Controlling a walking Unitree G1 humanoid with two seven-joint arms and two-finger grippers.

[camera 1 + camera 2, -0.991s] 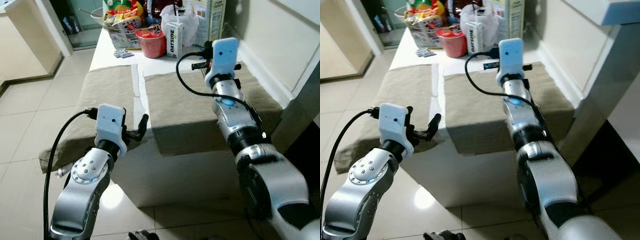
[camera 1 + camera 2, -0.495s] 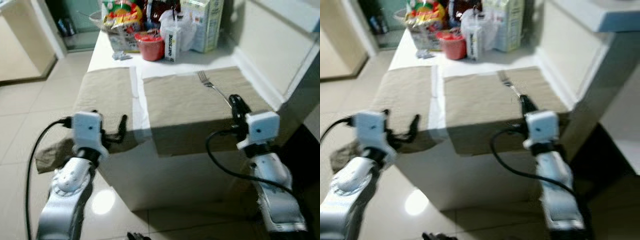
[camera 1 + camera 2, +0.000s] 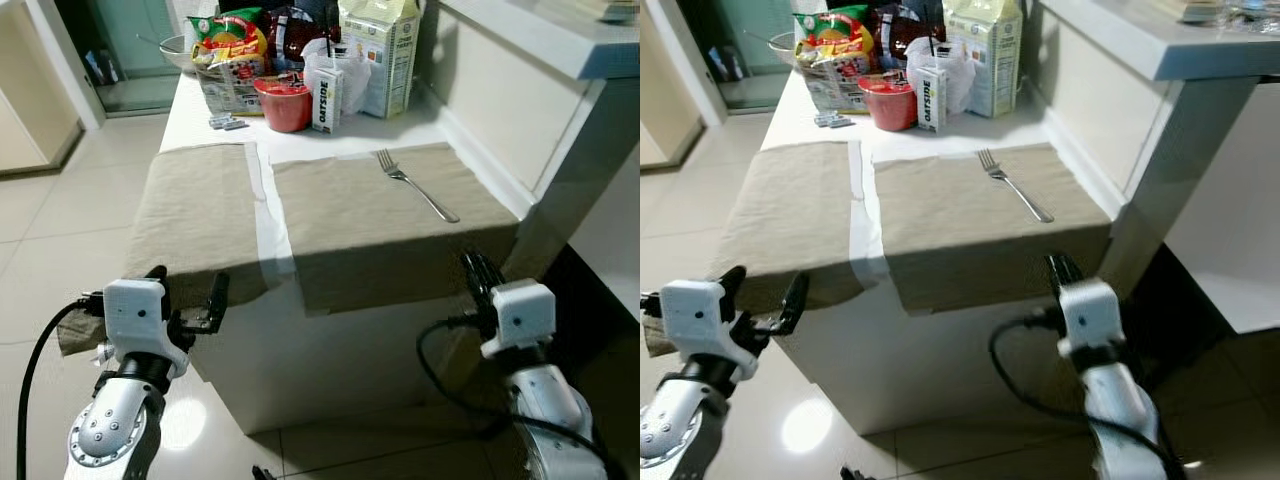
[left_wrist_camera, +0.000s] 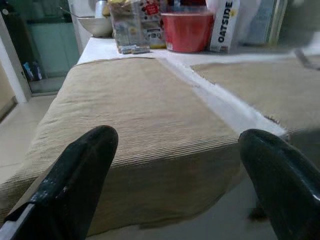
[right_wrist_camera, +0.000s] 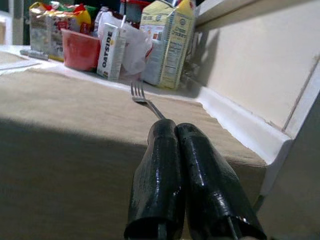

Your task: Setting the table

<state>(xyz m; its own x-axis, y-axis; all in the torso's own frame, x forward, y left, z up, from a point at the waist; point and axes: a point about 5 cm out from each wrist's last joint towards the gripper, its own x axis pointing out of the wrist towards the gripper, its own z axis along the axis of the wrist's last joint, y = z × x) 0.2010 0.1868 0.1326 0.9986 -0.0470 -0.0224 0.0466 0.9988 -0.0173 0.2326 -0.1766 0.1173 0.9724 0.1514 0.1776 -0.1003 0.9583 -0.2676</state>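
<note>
Now you have a fork (image 3: 417, 186) lying flat on the right-hand mat (image 3: 380, 220), tines toward the back of the worktop (image 3: 270, 230), handle angled toward the right edge; the left mat (image 3: 195, 215) is bare. Your right gripper (image 3: 478, 275) sits low, off the front right corner of the worktop, its jaws pressed together and holding nothing. Your left gripper (image 3: 186, 300) hangs just off the front edge by the left mat, jaws spread wide, also with nothing in them. Watch both mats: each one droops over the front edge, so an arm rising from below could catch the overhang and drag the cloth, and the fork would likely slide or drop with it. Lift clear of the edge before you reach in. Mind the back too: a red cup (image 3: 286, 103), a small carton (image 3: 326, 98), a tall carton (image 3: 380, 55) and snack bags (image 3: 228, 60) crowd close together, and a long reach past the fork could tip one onto the mat. The wall (image 3: 500, 90) on the right leaves your right arm little room to swing.
</note>
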